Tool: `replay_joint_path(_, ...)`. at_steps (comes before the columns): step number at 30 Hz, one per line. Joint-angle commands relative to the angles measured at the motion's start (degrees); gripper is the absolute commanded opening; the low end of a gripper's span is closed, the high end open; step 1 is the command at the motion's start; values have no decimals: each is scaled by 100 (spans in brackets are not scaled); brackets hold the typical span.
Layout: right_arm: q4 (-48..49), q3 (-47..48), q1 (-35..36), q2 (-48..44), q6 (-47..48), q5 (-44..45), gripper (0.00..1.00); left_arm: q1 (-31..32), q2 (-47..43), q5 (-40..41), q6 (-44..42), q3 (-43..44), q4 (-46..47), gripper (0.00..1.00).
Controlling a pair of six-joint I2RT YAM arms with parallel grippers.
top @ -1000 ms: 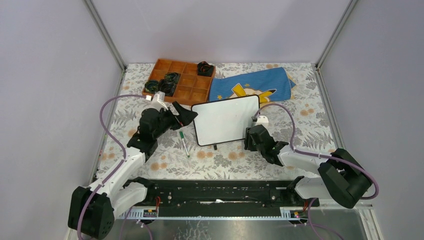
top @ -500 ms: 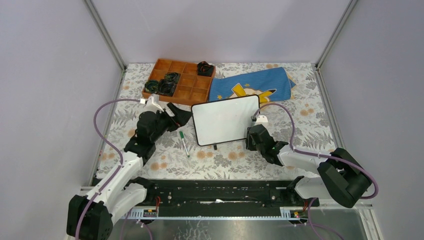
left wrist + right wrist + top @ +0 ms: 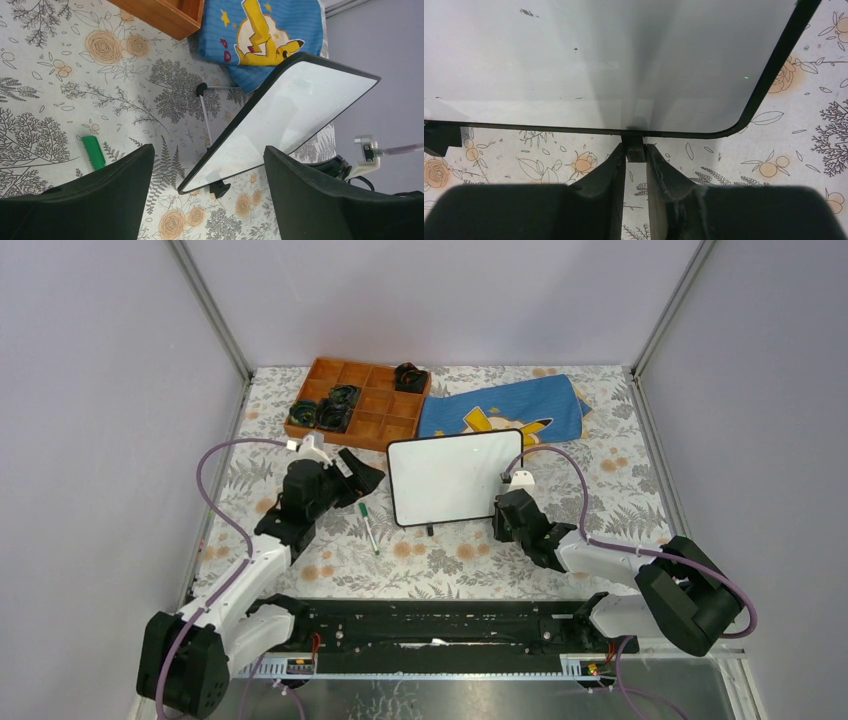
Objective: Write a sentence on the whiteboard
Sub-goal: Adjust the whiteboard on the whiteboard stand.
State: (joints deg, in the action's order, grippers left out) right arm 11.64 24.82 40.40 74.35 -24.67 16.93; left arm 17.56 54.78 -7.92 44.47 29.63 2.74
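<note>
The whiteboard [image 3: 455,478] stands tilted at the table's middle, and its white face is blank. The sentence does not show on it in any view. My right gripper [image 3: 505,510] is at the board's lower right edge. In the right wrist view my right gripper [image 3: 635,156] is shut on the board's small black foot [image 3: 635,149], under the board [image 3: 599,60]. My left gripper [image 3: 362,476] is open and empty, just left of the board's left edge [image 3: 285,115]. A green-capped marker [image 3: 368,526] lies on the table below it and also shows in the left wrist view [image 3: 93,151].
An orange compartment tray [image 3: 360,412] with several black items stands at the back left. A blue cloth with a yellow cartoon print [image 3: 505,408] lies behind the board. The board's other foot [image 3: 219,188] rests on the floral tablecloth. Enclosure walls close both sides.
My left gripper has drawn back a little to the left from the board's left edge. The whiteboard has shifted slightly right. The right gripper has closed on the foot.
</note>
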Motion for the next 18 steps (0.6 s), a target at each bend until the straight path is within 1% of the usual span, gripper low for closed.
replay_joint_path(1,155,8,38,-140,-38,24,13,-25,258,-24,-35,344,157,86)
replay_joint_path(6,132,24,60,-109,-25,19,11,-25,645,484,-30,650,-252,77)
replay_joint_path(11,123,50,95,-53,5,32,9,-25,1010,766,66,801,-266,64)
replay_joint_path(15,117,64,117,-45,21,44,8,-17,1296,1035,223,918,-473,50)
replay_joint_path(18,130,64,134,-35,30,54,7,86,1454,1039,272,944,-431,46)
